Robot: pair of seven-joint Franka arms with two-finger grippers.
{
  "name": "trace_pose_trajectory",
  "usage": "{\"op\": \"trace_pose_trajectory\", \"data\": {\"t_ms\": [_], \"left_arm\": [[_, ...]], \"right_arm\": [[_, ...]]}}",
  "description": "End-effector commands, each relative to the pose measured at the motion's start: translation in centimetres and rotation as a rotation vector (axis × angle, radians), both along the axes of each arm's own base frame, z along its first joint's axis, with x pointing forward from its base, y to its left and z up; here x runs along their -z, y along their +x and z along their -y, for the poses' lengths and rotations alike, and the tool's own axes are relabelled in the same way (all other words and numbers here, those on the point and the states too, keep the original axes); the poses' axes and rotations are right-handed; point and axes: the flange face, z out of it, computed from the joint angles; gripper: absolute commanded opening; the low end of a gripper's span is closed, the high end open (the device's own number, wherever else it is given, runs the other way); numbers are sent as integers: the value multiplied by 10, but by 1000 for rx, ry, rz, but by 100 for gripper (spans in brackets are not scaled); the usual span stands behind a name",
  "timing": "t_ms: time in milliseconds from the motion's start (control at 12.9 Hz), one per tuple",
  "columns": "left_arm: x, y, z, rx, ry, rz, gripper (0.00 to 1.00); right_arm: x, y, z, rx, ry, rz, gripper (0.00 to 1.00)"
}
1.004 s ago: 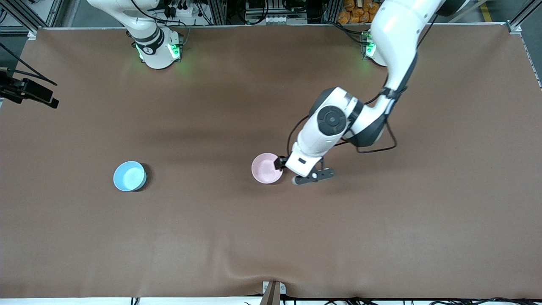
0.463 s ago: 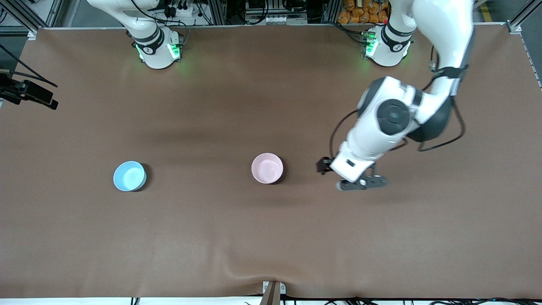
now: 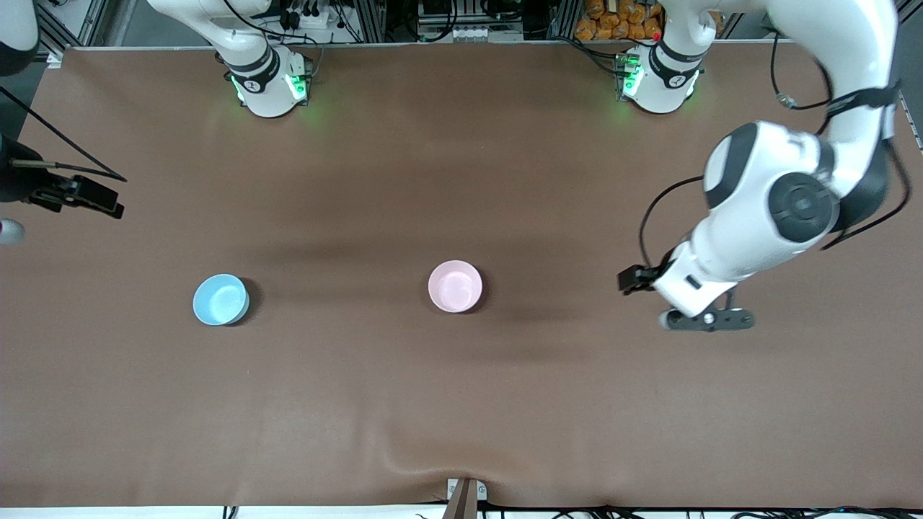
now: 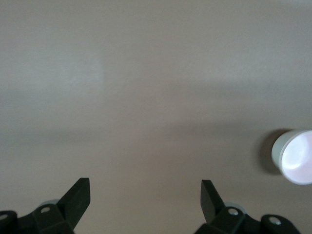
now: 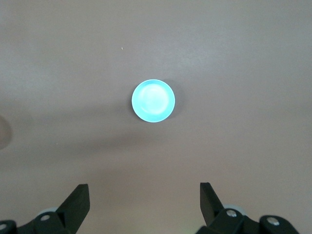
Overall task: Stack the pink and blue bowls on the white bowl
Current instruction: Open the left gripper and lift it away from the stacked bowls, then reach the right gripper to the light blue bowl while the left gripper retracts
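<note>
A second earlier my left gripper [image 3: 627, 280] had been right at the rim of the pink bowl [image 3: 455, 286]. By this moment it had drawn off toward the left arm's end of the table and hung over bare cloth, well apart from the bowl. In the left wrist view its fingers [image 4: 80, 191] stood wide apart with nothing between them. The pink bowl had not shifted and sat upright near the middle of the table. I saw no white bowl on its own anywhere. It may have been nested under the pink one, but I could not tell from these views. I took the pink step as released and the blue bowl [image 3: 221, 299] as the next job. That bowl sat alone toward the right arm's end, about as near the front camera as the pink one. The right gripper [image 5: 144, 195] had begun to stir at that end and looked down on the blue bowl [image 5: 153, 101], its fingers spread and empty. Both bowls were small, round, plain plastic with smooth walls and thin rims. Their insides had a slight sheen. The table [image 3: 461, 404] wore a matte brown cloth, slightly rippled at the near edge.
</note>
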Motion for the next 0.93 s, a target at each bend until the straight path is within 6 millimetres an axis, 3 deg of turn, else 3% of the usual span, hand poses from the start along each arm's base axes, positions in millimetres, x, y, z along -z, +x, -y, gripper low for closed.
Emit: {"op": "trace_pose_trajectory", "data": {"t_ms": [0, 77, 154, 386, 618, 772, 850], "left_arm": [[-49, -27, -13, 65, 37, -11, 100], [-67, -36, -19, 57, 46, -13, 100], [-88, -44, -35, 36, 62, -9, 100], [-138, -69, -77, 83, 78, 3, 100], [-171, -99, -93, 84, 89, -24, 100], [-180, -101, -101, 93, 121, -12, 100], [-187, -100, -112, 106, 133, 4, 100]], "right_arm": [[33, 24, -16, -27, -10, -41, 100], [83, 43, -18, -30, -7, -105, 100], [104, 50, -19, -30, 0, -142, 100], [111, 54, -8, -14, 0, -141, 100], [114, 59, 2, -7, 5, -124, 100], [146, 70, 5, -54, 8, -129, 100], [172, 73, 12, -46, 10, -163, 100]]}}
